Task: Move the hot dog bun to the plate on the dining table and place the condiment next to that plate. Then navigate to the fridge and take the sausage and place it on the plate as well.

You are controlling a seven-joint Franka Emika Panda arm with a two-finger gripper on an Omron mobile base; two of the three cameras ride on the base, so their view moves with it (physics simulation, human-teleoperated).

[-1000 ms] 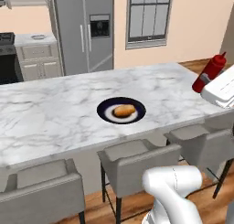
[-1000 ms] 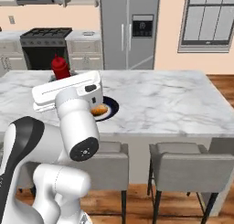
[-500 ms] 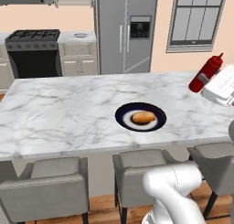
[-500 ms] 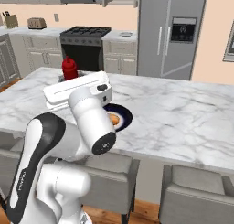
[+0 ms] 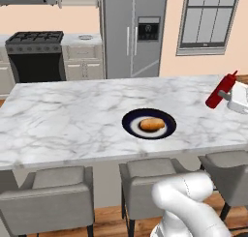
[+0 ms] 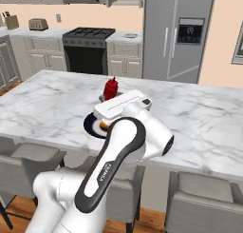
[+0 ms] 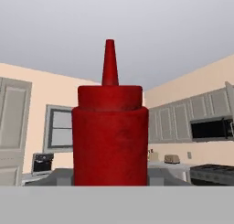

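I have the condiment (image 5: 219, 92) in my jaws: they stand partly closed around its body, and it rides tilted above the right end of the desk (image 5: 63, 120), its narrow tip up and leaning back toward the hand. In the hand view the bottle (image 7: 110, 136) fills the middle, nozzle pointing up, so the hold sits low on the barrel and well below the shoulder. From the right base view I see its red top (image 6: 111, 88) poking up behind the white hand, just beyond the plate (image 6: 91, 125).

The hot dog bun (image 5: 151, 124) already lies on the plate (image 5: 133, 120), near the middle of the desk, with the fridge (image 5: 133, 33) closed behind.

My read on handling: this looks like a light, slim plastic squeeze bottle, smooth and somewhat slippery, with walls that give under pressure. I judge a mid-to-low hold on the barrel the right one; the tapered tip offers nothing to grip. It is tall for its base, so it will tip easily if I set it down tilted. I want it upright before release, beside the plate and clear of the rim, so it does not knock the bun.
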